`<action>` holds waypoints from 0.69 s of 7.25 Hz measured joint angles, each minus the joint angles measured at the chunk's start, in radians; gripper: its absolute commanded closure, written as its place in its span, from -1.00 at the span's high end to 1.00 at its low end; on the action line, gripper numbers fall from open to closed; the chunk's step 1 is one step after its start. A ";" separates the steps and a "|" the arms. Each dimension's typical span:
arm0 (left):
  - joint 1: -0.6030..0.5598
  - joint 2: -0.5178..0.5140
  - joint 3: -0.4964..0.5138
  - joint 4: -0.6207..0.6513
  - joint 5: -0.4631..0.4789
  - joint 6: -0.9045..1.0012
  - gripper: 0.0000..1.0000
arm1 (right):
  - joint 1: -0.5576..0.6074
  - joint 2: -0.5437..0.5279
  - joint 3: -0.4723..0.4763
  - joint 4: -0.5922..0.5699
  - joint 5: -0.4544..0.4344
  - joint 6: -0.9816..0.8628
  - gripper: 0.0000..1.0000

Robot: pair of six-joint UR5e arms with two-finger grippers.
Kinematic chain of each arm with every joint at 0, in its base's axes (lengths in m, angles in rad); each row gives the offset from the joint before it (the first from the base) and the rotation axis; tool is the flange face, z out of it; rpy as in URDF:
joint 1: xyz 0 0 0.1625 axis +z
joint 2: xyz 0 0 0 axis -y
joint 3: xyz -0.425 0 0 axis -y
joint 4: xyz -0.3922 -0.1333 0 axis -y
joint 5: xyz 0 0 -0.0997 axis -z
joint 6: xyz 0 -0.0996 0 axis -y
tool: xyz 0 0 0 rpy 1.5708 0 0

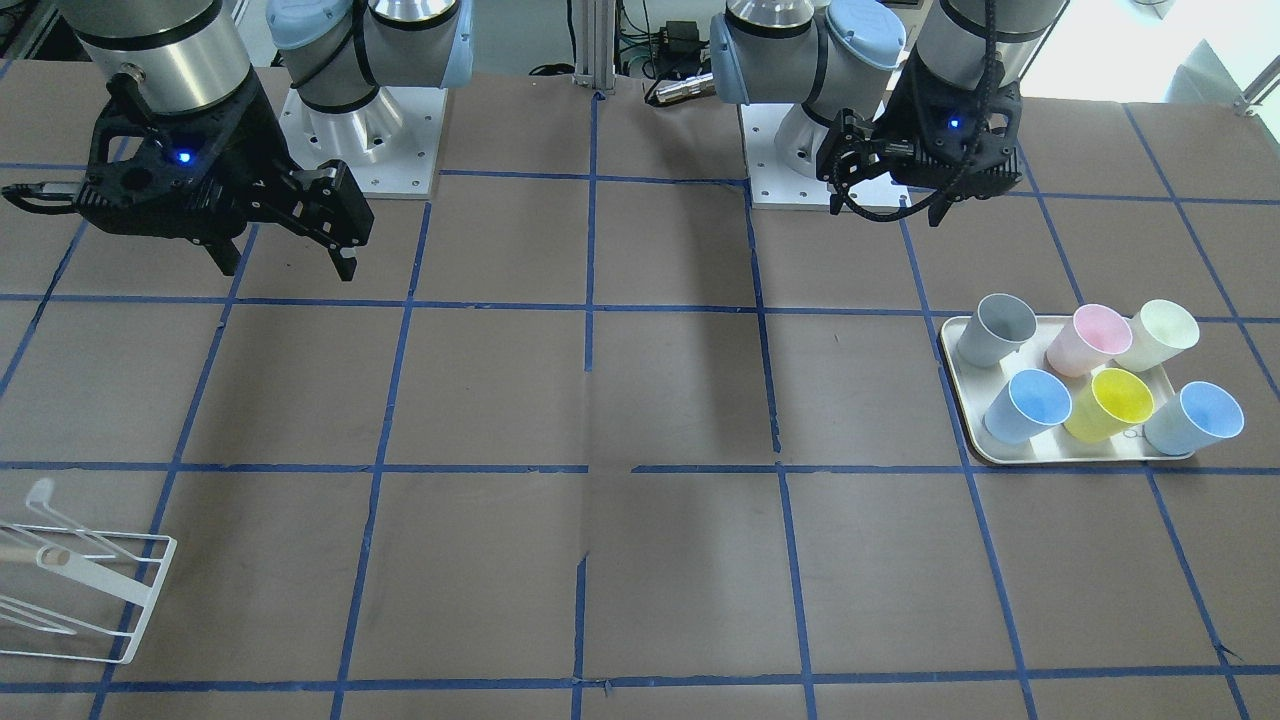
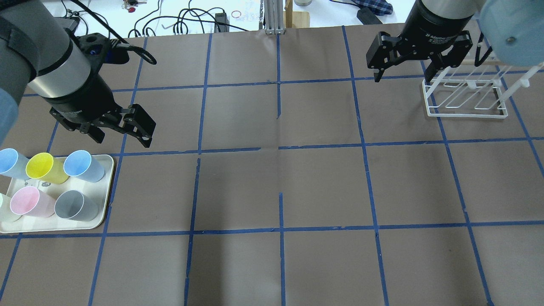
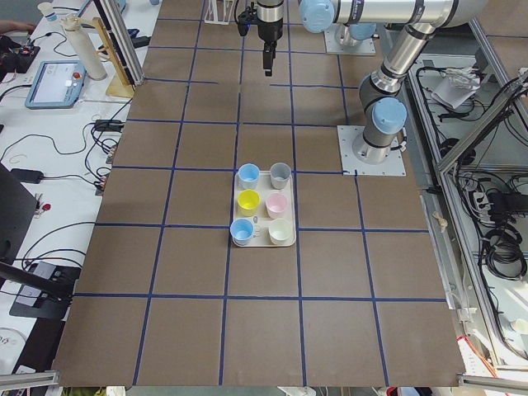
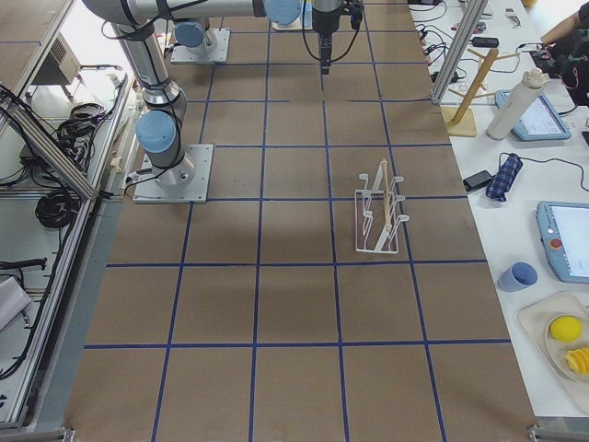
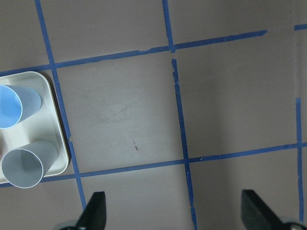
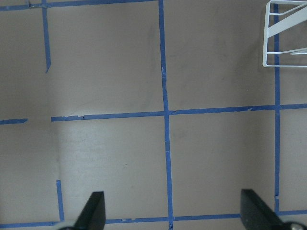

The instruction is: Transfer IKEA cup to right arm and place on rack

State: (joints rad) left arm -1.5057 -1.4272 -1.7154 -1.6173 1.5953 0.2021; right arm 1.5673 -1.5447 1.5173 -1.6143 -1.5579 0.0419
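Bright, even overhead light covers the brown table, broad soft-edged shadows darken its middle, a blown-out white patch glares just beyond its far corner in the front-facing view, and focus is sharp throughout.

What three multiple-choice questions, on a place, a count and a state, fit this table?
1. Where is the yellow cup? A. wire rack B. cream tray C. a gripper
2. How many blue cups? A. one B. two C. four
3. The left gripper is: A. open, empty B. shut on a cup C. shut on the rack
1 B: it stands on the tray, far from the rack. 2 B: one flanks the yellow cup on each side. 3 A: its fingers are spread, nothing between.
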 measured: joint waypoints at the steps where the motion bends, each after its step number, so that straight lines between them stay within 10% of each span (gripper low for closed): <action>1: 0.006 -0.005 0.000 0.003 0.000 0.008 1.00 | -0.006 0.000 0.000 -0.001 0.001 -0.001 1.00; 5: 0.143 -0.032 0.000 0.061 0.006 0.219 1.00 | -0.069 -0.005 -0.001 0.000 0.006 -0.105 1.00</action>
State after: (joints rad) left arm -1.3628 -1.4595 -1.7152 -1.5561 1.6011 0.4209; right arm 1.4986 -1.5499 1.5159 -1.6143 -1.5522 -0.0627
